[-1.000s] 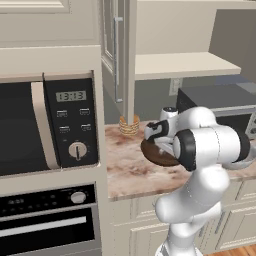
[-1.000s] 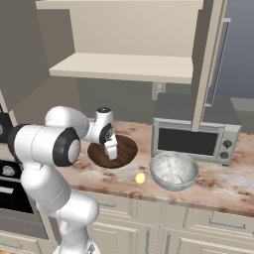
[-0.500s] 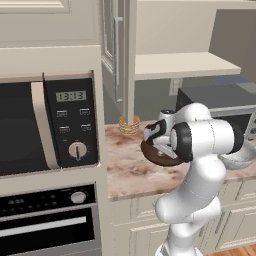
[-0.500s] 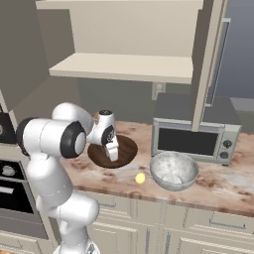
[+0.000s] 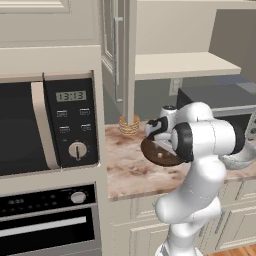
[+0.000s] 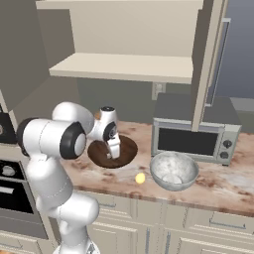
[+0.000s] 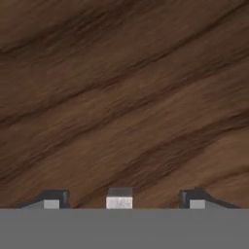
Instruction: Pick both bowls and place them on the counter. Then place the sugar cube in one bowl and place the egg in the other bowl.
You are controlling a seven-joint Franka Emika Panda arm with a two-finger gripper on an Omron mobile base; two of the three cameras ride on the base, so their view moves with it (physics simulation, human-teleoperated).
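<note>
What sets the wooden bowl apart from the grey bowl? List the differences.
The wooden bowl is dark brown and grained; the grey bowl is pale and mottled. The wooden bowl sits under the gripper with a small whitish cube between the spread fingers; the grey bowl stands free. Both are wide, round, similar in size, upright on the counter.

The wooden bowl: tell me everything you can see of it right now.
The wooden bowl is wide, round and shallow, dark brown with streaky grain that shows close up in the hand view. It sits upright on the marbled counter, left of the grey bowl and apart from the egg. The gripper reaches down into it with fingers spread open, and a small whitish sugar cube lies between them on the bowl's floor.
</note>
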